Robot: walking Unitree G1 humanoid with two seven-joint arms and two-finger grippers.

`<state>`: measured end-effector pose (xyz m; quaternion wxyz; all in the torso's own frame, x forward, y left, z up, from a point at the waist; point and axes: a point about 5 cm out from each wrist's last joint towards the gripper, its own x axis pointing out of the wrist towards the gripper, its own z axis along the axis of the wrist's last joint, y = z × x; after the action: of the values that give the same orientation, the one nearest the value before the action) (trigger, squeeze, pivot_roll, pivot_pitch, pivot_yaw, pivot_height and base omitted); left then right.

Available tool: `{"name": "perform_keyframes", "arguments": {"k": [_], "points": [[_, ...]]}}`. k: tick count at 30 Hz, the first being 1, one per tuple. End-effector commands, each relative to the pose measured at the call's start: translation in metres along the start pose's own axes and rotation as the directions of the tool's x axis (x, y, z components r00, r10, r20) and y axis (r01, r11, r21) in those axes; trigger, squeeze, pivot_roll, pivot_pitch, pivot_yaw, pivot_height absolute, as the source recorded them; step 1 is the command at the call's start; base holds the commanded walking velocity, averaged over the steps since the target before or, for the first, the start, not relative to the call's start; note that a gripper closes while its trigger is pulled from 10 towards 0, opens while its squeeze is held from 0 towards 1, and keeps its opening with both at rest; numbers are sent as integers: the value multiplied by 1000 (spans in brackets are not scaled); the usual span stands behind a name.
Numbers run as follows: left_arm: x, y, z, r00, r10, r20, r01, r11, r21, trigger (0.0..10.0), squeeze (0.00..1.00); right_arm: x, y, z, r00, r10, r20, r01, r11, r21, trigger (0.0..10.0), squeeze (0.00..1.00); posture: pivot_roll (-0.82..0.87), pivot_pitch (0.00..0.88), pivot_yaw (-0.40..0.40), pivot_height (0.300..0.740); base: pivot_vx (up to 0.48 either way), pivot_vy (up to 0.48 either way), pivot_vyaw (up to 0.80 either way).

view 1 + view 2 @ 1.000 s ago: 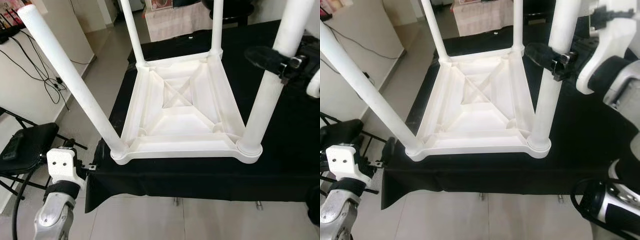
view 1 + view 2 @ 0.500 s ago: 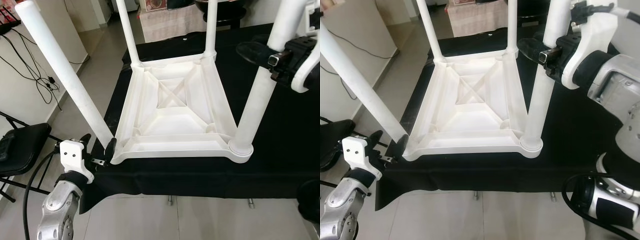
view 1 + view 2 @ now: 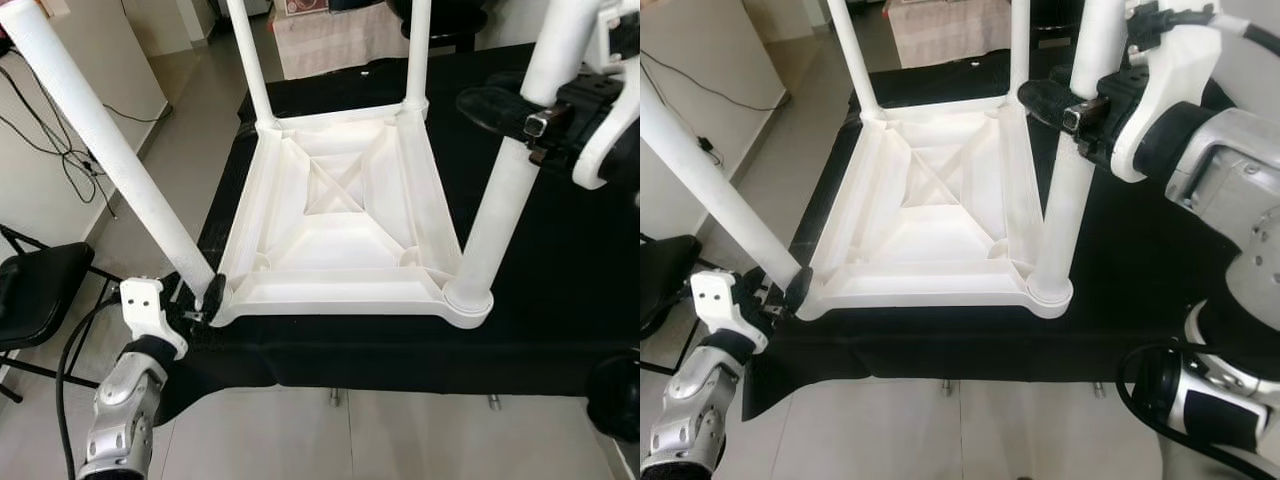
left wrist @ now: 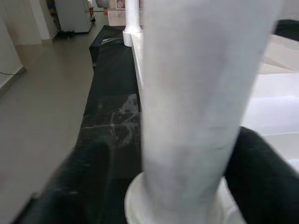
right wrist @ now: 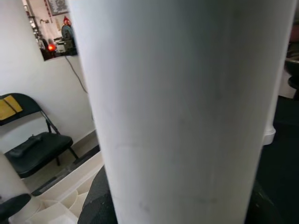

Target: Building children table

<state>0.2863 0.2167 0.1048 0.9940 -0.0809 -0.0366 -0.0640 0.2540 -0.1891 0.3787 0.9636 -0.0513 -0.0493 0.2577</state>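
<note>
White plastic table (image 3: 345, 225) lies upside down on my black-draped bench (image 3: 560, 290), four legs up. My right tool (image 3: 520, 112) is clamped on the leg (image 3: 505, 190) at four o'clock, midway up. My left tool (image 3: 197, 298) has its fingers apart around the foot of the eight o'clock leg (image 3: 110, 150), which leans outward. I'd judge that leg is already seated: close low at the socket, then lift and turn the table with both tools.
</note>
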Motion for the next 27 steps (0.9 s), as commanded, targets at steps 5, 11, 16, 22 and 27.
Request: {"name": "perform_keyframes", "arguments": {"k": [5,11,16,22,27], "points": [[-5,30,2,993,121,0,-121,993,0,0,0,0,6,7,999,29,39,-29,1000,1,0,0,-255,165,113,740,0,0,0],[2,48,24,984,160,76,-161,987,8,0,0,5,5,3,999,-1,36,0,1000,24,0,0,-241,159,127,740,0,0,0],[14,59,69,965,164,206,-170,985,12,0,0,8,-6,-7,995,-103,17,102,993,63,0,0,-233,154,136,740,0,0,0],[33,62,152,908,89,409,-137,987,90,0,0,22,-23,-32,956,-287,-54,291,951,105,1922,0,-207,140,139,740,0,0,0],[48,45,236,829,-69,555,-62,975,214,0,0,37,-43,-67,860,-478,-176,504,849,157,10000,0,-191,135,143,740,0,0,0]]}}
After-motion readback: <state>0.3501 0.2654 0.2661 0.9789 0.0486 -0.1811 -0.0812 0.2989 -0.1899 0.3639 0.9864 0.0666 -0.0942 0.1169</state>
